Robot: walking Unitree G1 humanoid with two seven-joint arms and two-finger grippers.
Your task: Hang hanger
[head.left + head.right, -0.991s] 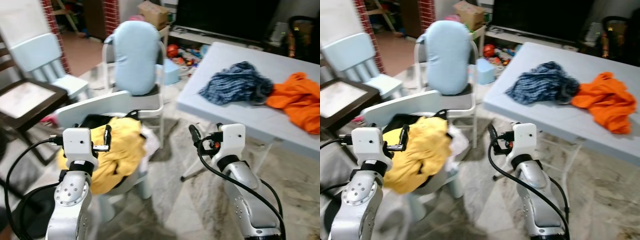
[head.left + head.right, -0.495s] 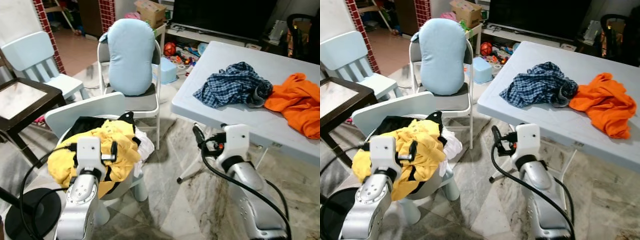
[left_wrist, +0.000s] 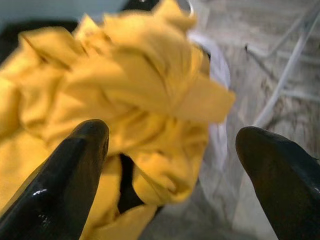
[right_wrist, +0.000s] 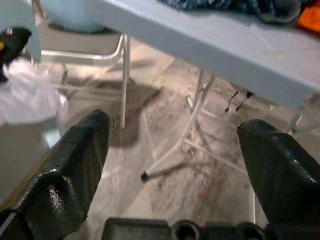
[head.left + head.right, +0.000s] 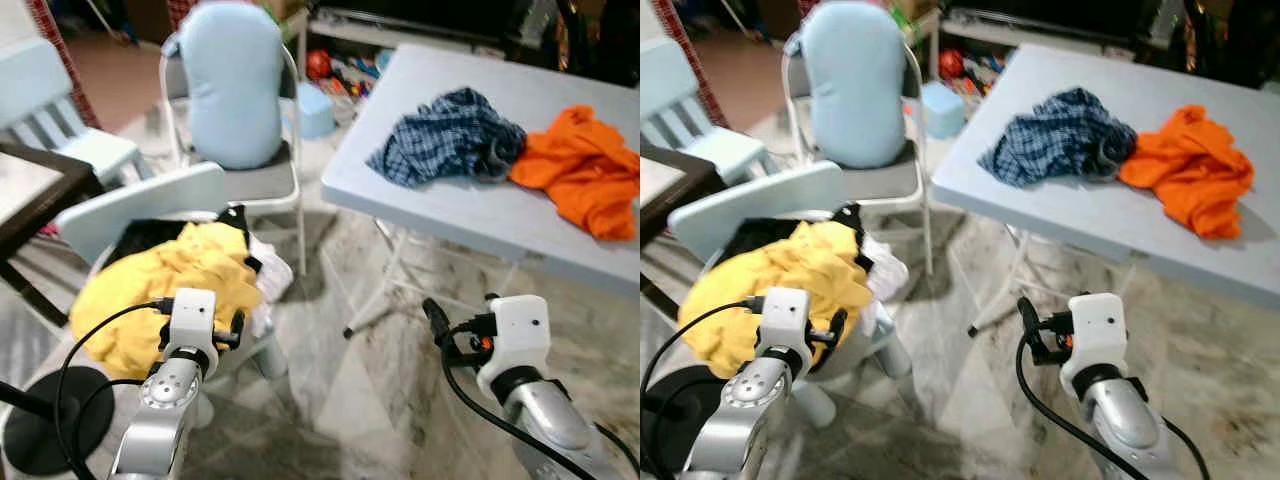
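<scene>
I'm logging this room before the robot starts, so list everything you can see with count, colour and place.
Yellow garment: one, yellow, piled on the pale blue child's chair.
White cloth: one, white, beside the yellow garment.
Folding chair: one, grey seat, behind the child's chair, holding a pale blue cushion.
Table: one, pale blue, on the right.
Plaid shirt: one, dark blue, on the table.
Orange garment: one, orange, beside the plaid shirt.
Left tool: open, facing the yellow garment.
Right tool: open, near the table's legs.

I cannot pick out the hanger with certainty. A crumpled yellow garment (image 5: 160, 285) lies heaped on the pale blue chair (image 5: 130, 205), just ahead of my left end effector (image 3: 170, 135), over black and white cloth.
</scene>
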